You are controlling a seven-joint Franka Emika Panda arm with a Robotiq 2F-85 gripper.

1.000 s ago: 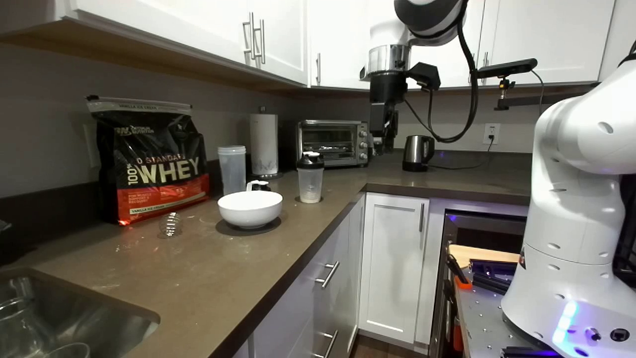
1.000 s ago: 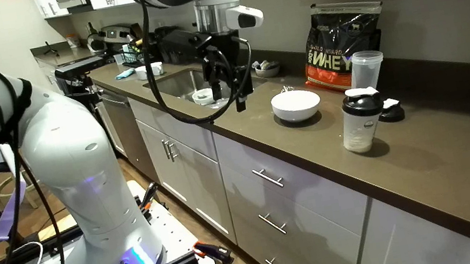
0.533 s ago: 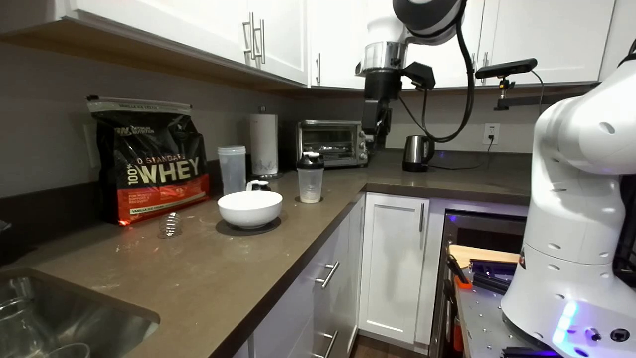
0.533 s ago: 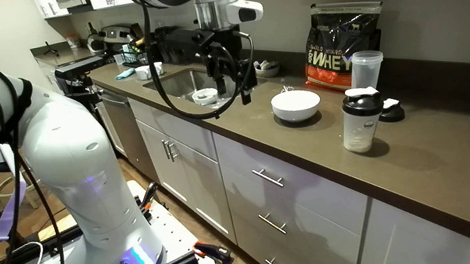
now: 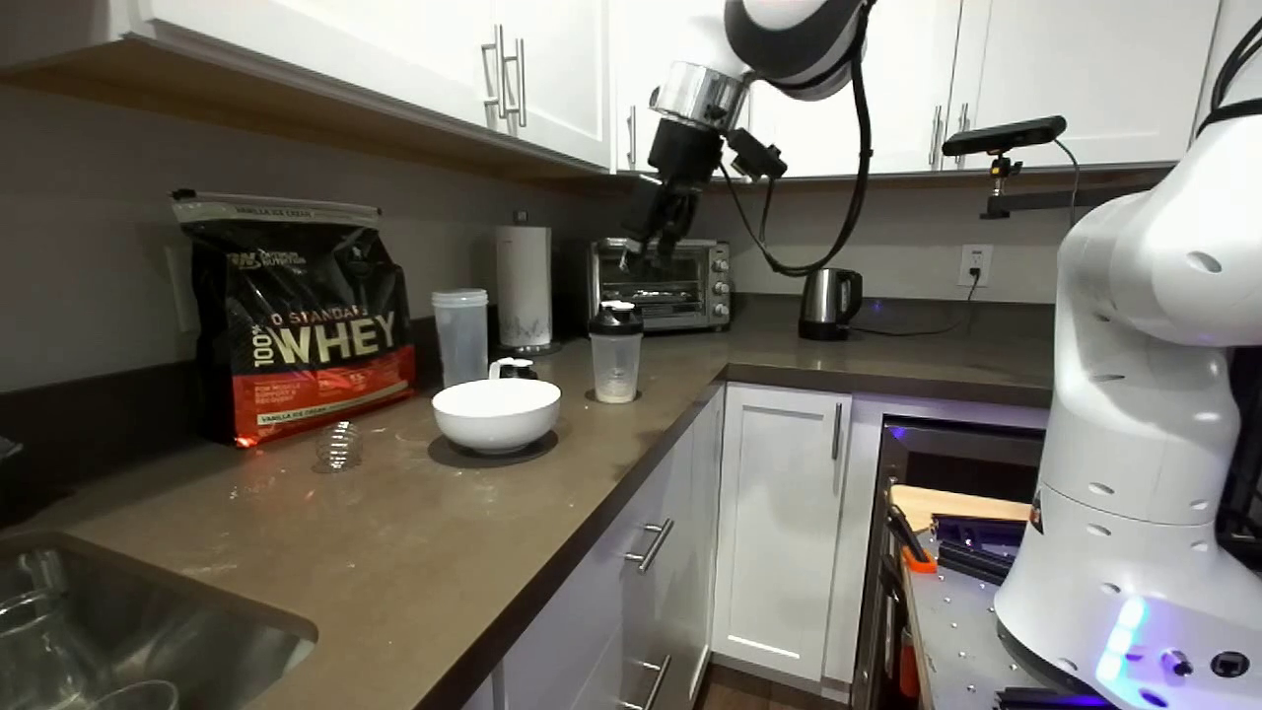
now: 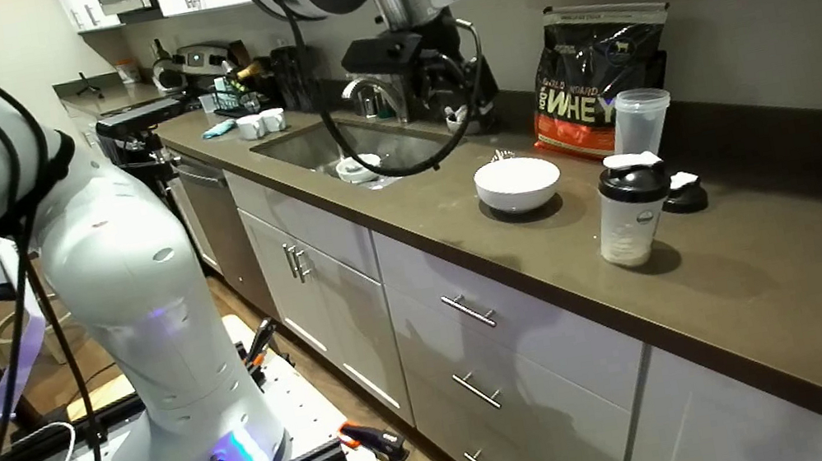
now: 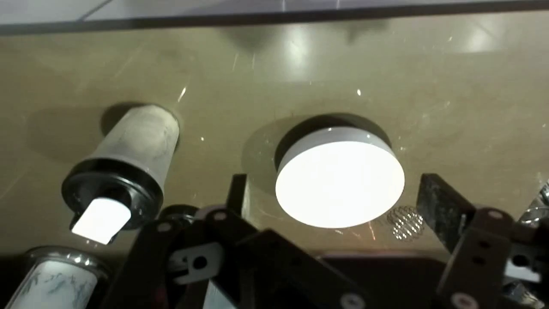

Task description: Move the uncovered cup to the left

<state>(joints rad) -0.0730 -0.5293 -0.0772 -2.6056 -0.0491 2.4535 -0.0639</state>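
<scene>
The uncovered cup, a tall frosted tumbler, stands upright on the counter near the wall in both exterior views (image 5: 460,338) (image 6: 641,123). It is beside the whey bag and behind the white bowl (image 5: 496,414) (image 6: 518,184). In the wrist view the cup is hidden or mostly hidden behind the gripper. My gripper (image 5: 651,258) is tilted, high above the counter and apart from the cup. In the wrist view my gripper (image 7: 334,178) is open and empty, with the bowl (image 7: 340,184) showing below between its fingertips.
A black-lidded shaker (image 5: 616,360) (image 6: 632,217) (image 7: 139,139) stands near the bowl. A wire whisk ball (image 5: 338,447) (image 7: 405,223) lies by the whey bag (image 5: 306,316) (image 6: 599,82). A paper towel roll (image 5: 525,284), toaster oven (image 5: 659,286), sink (image 5: 197,631) and upper cabinets (image 5: 394,49) surround the counter.
In the exterior views my gripper has moved over the counter toward the back wall and has tilted from near vertical. The cup, bowl and shaker have not moved.
</scene>
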